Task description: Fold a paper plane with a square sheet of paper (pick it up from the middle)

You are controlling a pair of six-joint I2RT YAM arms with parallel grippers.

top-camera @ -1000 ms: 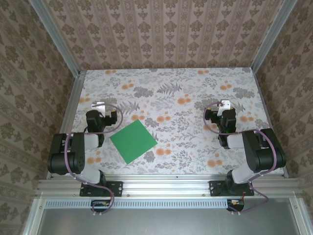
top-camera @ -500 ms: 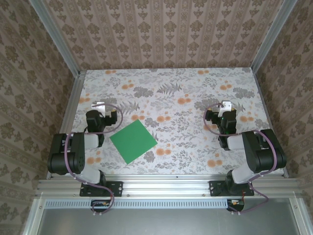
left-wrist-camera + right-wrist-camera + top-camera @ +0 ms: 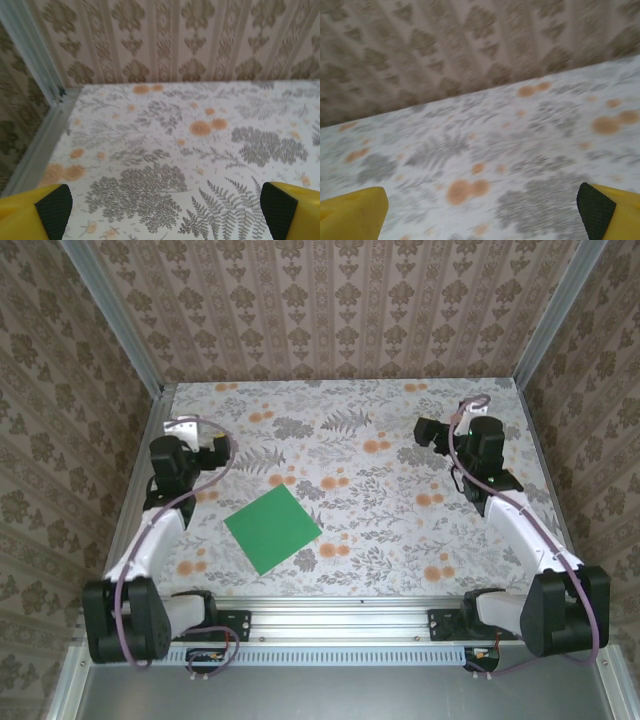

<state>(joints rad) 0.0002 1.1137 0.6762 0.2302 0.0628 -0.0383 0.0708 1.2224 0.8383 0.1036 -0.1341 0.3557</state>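
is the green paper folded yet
No, the green paper lies on the table as a flat square with no fold showing.

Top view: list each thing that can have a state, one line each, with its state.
Green paper: flat, unfolded, lying on the table, nothing touching it.
Left gripper: open, empty, apart from the paper.
Right gripper: open, empty, on the far side of the table from the paper.
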